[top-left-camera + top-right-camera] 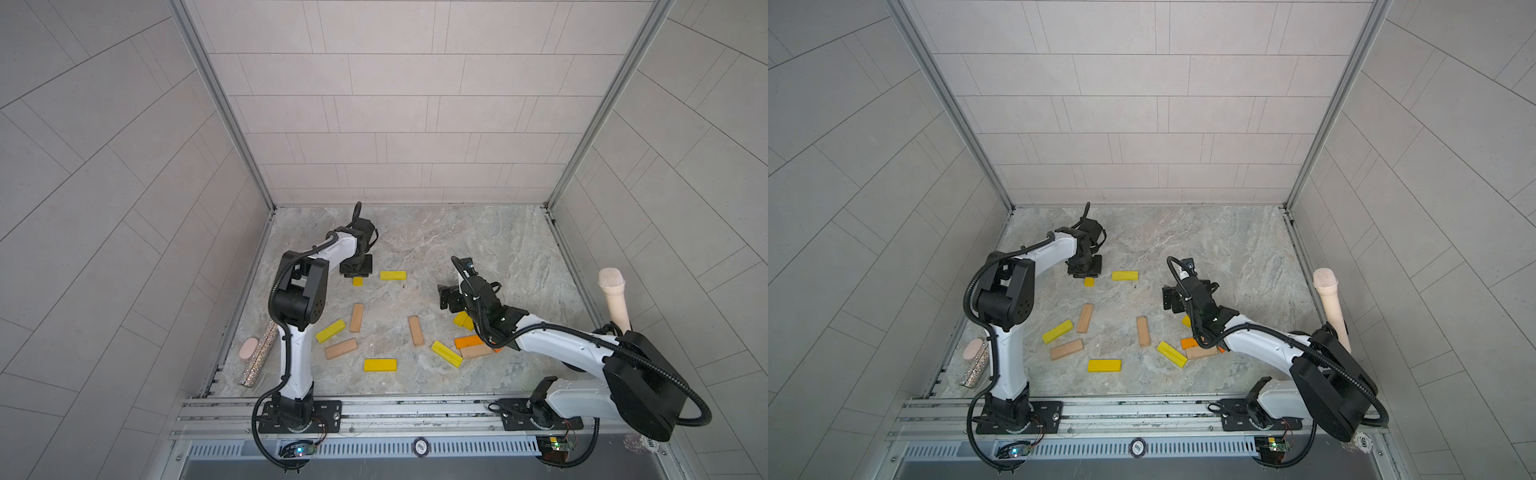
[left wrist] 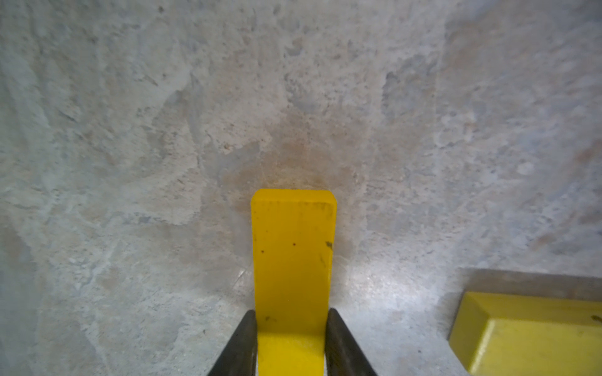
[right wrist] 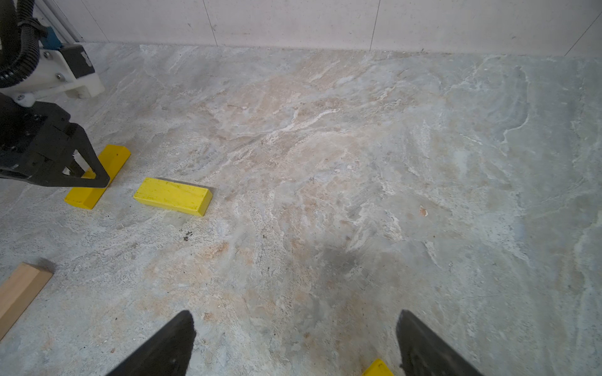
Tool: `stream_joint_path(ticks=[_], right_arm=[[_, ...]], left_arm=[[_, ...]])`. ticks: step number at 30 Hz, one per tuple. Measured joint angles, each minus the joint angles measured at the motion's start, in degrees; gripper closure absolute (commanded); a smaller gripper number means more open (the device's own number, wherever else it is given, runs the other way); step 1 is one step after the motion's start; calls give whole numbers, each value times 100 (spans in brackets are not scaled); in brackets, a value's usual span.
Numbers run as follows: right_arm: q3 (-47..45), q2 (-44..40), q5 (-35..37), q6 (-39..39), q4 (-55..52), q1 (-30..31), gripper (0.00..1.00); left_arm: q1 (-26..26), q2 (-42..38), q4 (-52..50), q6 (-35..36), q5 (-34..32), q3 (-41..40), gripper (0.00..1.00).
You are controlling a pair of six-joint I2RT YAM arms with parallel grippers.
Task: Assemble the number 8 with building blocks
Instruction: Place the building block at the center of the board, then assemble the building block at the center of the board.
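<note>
- Seeing most building blocks [image 1: 380,365] loose, scattered near the front of the surface [image 1: 498,249].
- Mid-surface: right pincer [image 3: 293,320] spread wide, empty.
- Farthest back: left pincer [image 2: 291,312] clamped on yellow bar [image 2: 293,254], near second yellow bar [image 1: 392,275].
- Judging number 8 barely begun, most segments unplaced.

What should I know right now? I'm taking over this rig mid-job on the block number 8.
Left gripper: shut on a yellow block, low at the table's far side, near but apart from a second yellow block lying flat.
Right gripper: open, empty.
Other blocks: scattered nearer the arm bases.
Done: nothing assembled yet.
To do: place this block, then lay the remaining segments.
</note>
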Motion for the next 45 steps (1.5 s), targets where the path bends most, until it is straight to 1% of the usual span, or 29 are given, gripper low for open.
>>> stream_joint_path(ticks=[3,6,12,16,18,23,29,33,36,41,42,45], right_arm=[[7,13,0,0,-7,0,2],[7,13,0,0,-2,0,2],[7,13,0,-2,-4,0,2],[7,9,-4,-11,-15,0,0],[7,-15,-7,-24,-35,0,0],[20,-164,-195,-107,-48,0,1],[-114,-345,-546,-245,186,11,1],[-315,-570,-782,-382,389,11,0],[-476,-686,-955,-503,647,57,0],[-852,-933,-1121,-752,1054,188,0],[-872,-944,-1156,-791,1095,195,0],[-990,-1058,-1292,-870,1338,197,0]], left_arm=[[13,0,-2,66,0,-55,59],[20,0,-24,103,-4,-90,53],[35,-22,-35,136,15,-94,30],[44,-229,-59,160,103,-144,22],[44,-505,-57,179,181,-240,18],[35,-1416,24,411,439,-518,16],[24,-2472,411,715,612,-955,13],[4,-2940,833,826,929,-1193,7],[4,-3134,1272,861,1226,-1351,4],[4,-3161,1921,905,1606,-1408,2],[0,-3161,2055,960,1679,-1425,0],[-13,-3126,2352,1239,1945,-1491,0]])
